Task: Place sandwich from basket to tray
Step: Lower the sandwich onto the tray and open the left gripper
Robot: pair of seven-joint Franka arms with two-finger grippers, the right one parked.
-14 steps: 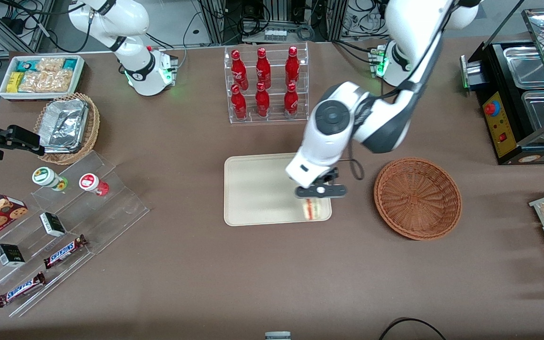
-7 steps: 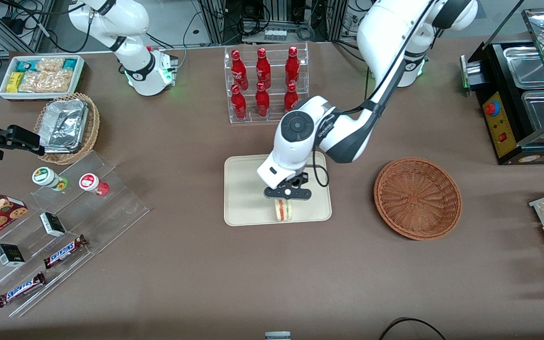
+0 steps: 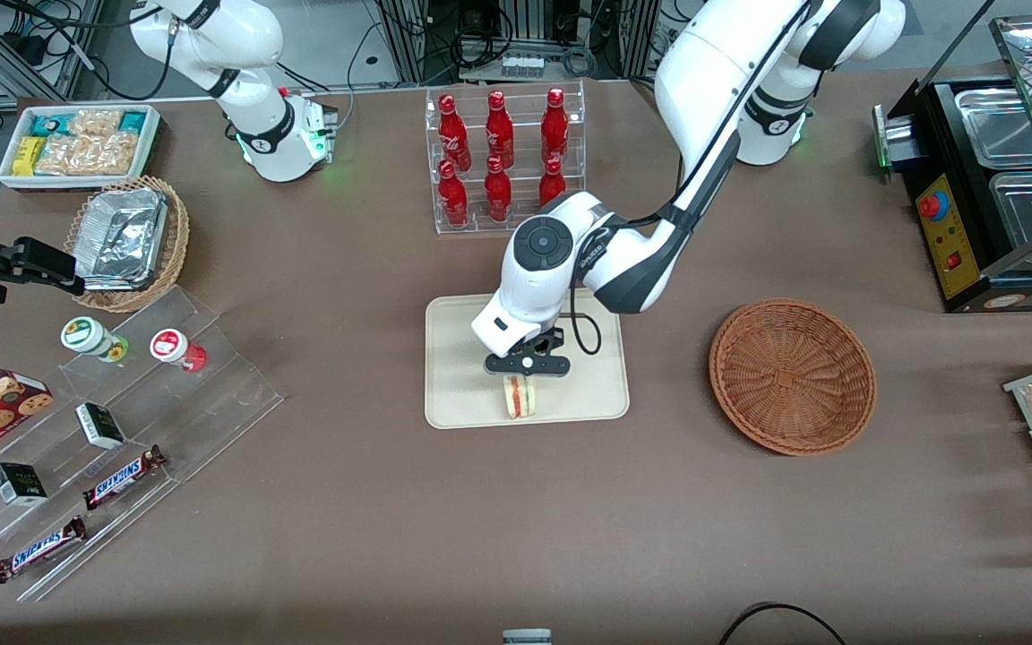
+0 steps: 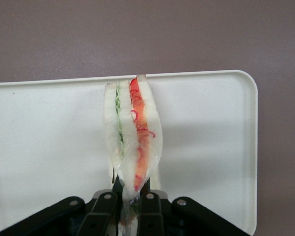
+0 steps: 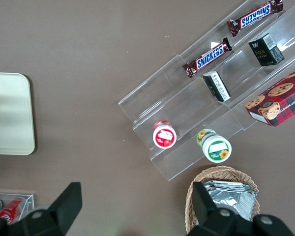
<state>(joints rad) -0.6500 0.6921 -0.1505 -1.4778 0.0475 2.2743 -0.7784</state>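
My left gripper (image 3: pixel 522 381) hangs over the cream tray (image 3: pixel 462 358), near its edge closest to the front camera, and is shut on the sandwich (image 3: pixel 520 397). In the left wrist view the clear-wrapped sandwich (image 4: pixel 132 132), pale bread with green and red-orange layers, is pinched at its lower tip between the black fingers (image 4: pixel 104 212) of the gripper (image 4: pixel 130 204), above the tray (image 4: pixel 49 137). The reddish-brown wicker basket (image 3: pixel 792 376) stands empty beside the tray, toward the working arm's end of the table.
A clear rack of red bottles (image 3: pixel 503 161) stands farther from the front camera than the tray. Toward the parked arm's end are a tan basket with foil containers (image 3: pixel 126 242), a white snack bin (image 3: pixel 79 143) and an acrylic stand with candy bars (image 3: pixel 104 421). A black appliance (image 3: pixel 991 179) sits at the working arm's end.
The left arm has carried the sandwich sideways over the tray, away from the basket and toward the parked arm's end, keeping its grip.
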